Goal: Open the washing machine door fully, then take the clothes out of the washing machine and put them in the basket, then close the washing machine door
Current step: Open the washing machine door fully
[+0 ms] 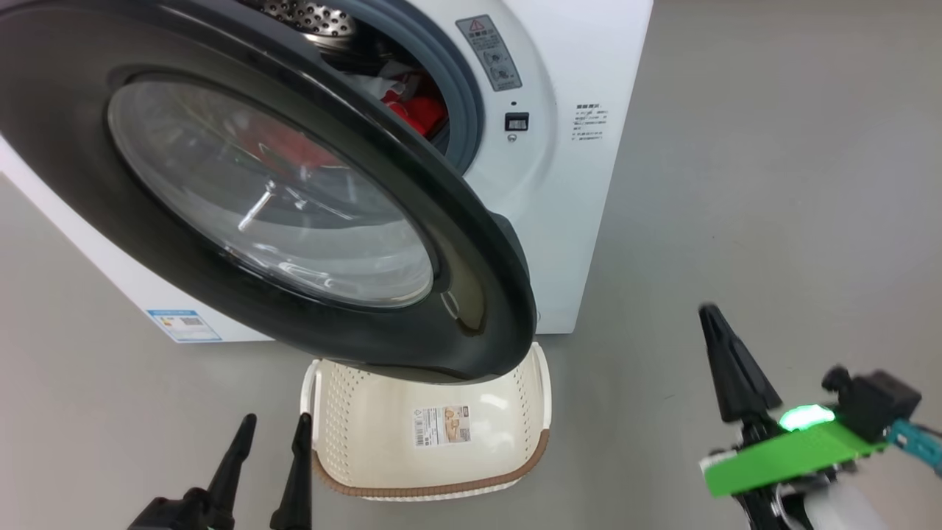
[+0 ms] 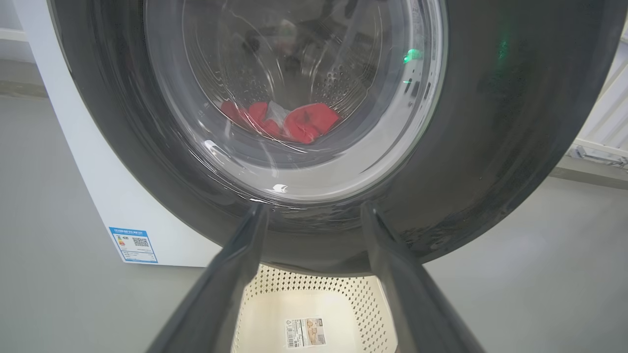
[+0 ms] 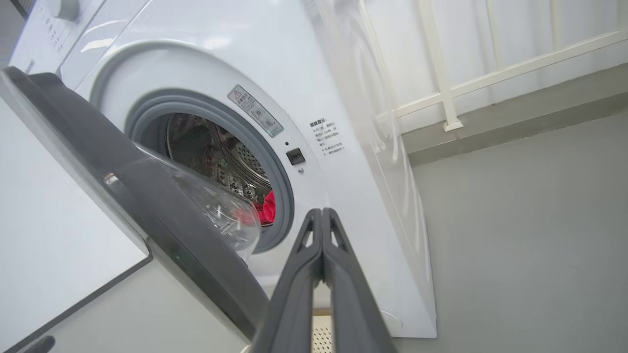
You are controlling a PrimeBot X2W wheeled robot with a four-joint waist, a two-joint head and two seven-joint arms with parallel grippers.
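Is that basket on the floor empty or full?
Empty: the basket shows its bare bottom and label; the red clothes lie inside the washing machine drum.

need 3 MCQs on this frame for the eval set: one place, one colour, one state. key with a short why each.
1. Where is the basket?
A) on the floor, under the lower edge of the washing machine door
B) on a shelf
C) on a chair

2. What colour are most of the clothes in the drum?
A) blue
B) red
C) green

3. What state is the right tool in?
A) wide open
B) shut, holding nothing
C) shut on the clothes

Key:
1 A: the head view shows it on the floor, partly beneath the door's black rim.
2 B: the fabric lying in the drum is bright red.
3 B: its fingers meet with nothing between them.
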